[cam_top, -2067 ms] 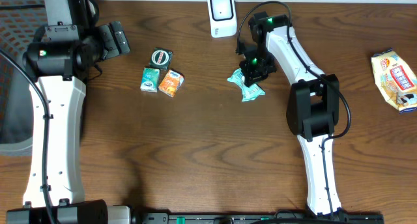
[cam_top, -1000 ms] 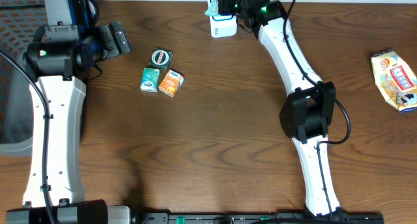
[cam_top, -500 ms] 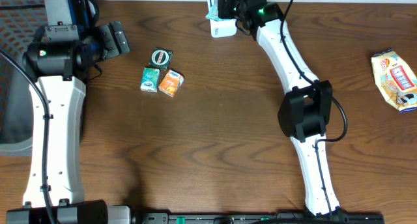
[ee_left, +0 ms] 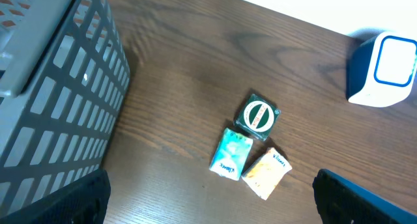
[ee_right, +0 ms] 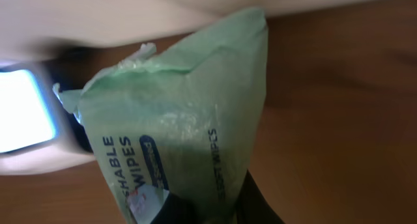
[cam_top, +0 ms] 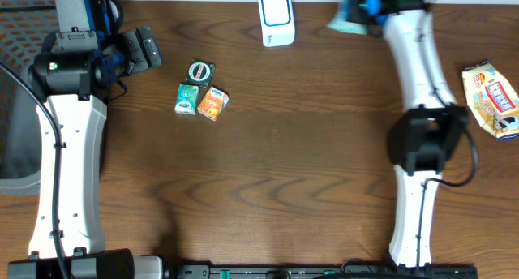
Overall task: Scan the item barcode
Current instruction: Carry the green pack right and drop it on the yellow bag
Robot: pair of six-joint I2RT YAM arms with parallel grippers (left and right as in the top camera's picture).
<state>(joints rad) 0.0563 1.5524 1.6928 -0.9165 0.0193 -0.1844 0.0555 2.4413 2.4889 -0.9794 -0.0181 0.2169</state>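
The right gripper [cam_top: 358, 8] pinches the lower edge of a green wipes packet [ee_right: 189, 100] printed "…SHABLE WIPES", with the white scanner [cam_top: 276, 18] off to its left. The left gripper [ee_left: 208, 185] gapes wide, with three small packs [ee_left: 251, 146] lying ahead of it.

The overhead camera is looking straight down from well above, taking in the broad spread of the counter [cam_top: 268, 173]. The left wrist camera is looking down at a slant from fairly high, framing the basket [ee_left: 45, 107], three small packets [ee_left: 251, 146] and the scanner [ee_left: 384, 71]. The overhead view is sharing those packets and that scanner. The right wrist camera is sitting very near the wipes packet [ee_right: 182, 120], which is filling most of its blurred frame, with the scanner showing at the left edge.
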